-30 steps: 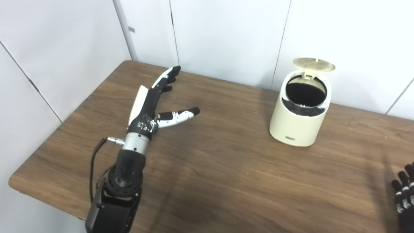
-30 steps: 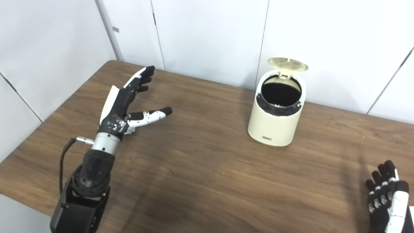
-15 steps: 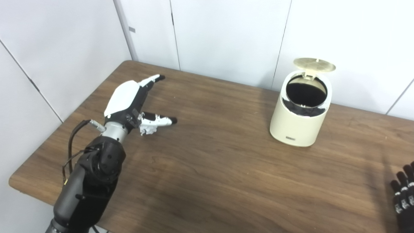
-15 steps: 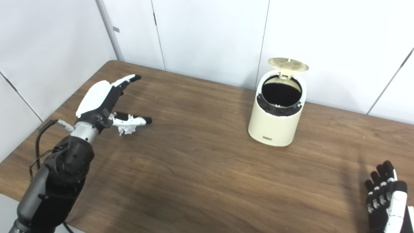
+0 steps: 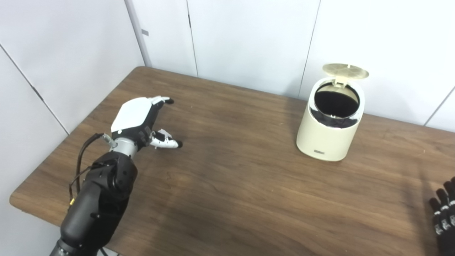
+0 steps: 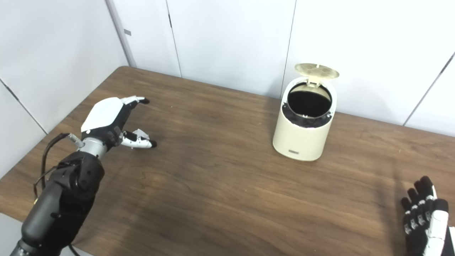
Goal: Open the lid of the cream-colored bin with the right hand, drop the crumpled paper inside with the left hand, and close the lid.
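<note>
- Your left robot hand [image 5: 137, 119] sits low over the left part of the brown wood-grain worktop [image 5: 234, 185], white back plate turned up, fingers curved downward and the thumb reaching out to the right.
- Just under that thumb you can see a sliver of the small white crumpled paper [image 6: 141, 134]; most of it is hidden by the thumb. The fingers arch around it, but you cannot tell from these views whether they have actually closed on it or only cage it.
- The black forearm of that arm runs back to the bottom-left corner, with a thin black cable looping off the wrist.
- Your right robot hand [image 6: 424, 217] is at the bottom-right corner, well apart from everything else, dark fingers pointing up and slightly spread, holding nothing.
- Well to the right of the paper, towards the back of the worktop, stands the cream-coloured round bin [image 5: 328, 133], upright, with a small label low on its front.
- Its round cream lid [image 5: 345, 70] is tipped up on the rear hinge, leaving the mouth fully uncovered.
- Looking into the bin, you see only a dark interior and a black inner rim; no contents can be made out.
- White wall panels [image 5: 249, 39] stand behind the worktop.
</note>
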